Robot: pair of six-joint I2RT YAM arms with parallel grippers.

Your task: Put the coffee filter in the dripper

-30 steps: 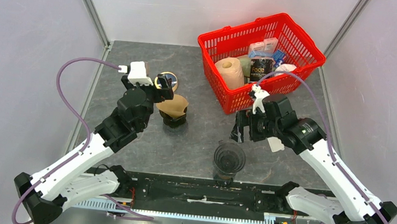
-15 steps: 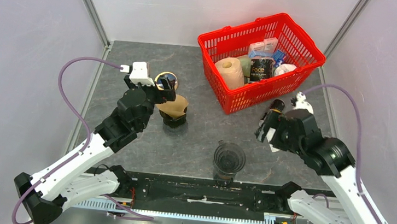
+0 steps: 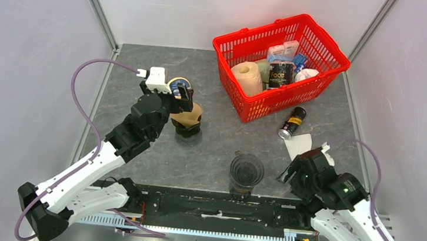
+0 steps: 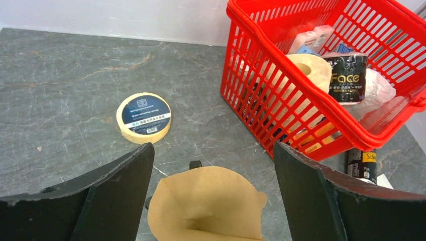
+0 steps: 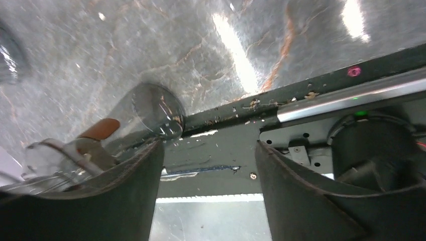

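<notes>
The brown paper coffee filter sits open in the black dripper at the left middle of the table. My left gripper is open and empty just behind and above it. In the left wrist view the filter lies low between the spread jaws, and a bit of the dripper shows behind it. My right gripper is open and empty near the front rail, right of the glass carafe. In the right wrist view my right gripper has the carafe beside its left jaw.
A red basket with rolls and packets stands at the back right. A can lies in front of it, next to a white paper. A tape roll lies behind the dripper. The black rail runs along the near edge.
My right arm has pulled back from the basket to the front rail, and the can now lies on the table. My left gripper has shifted slightly to the right.
</notes>
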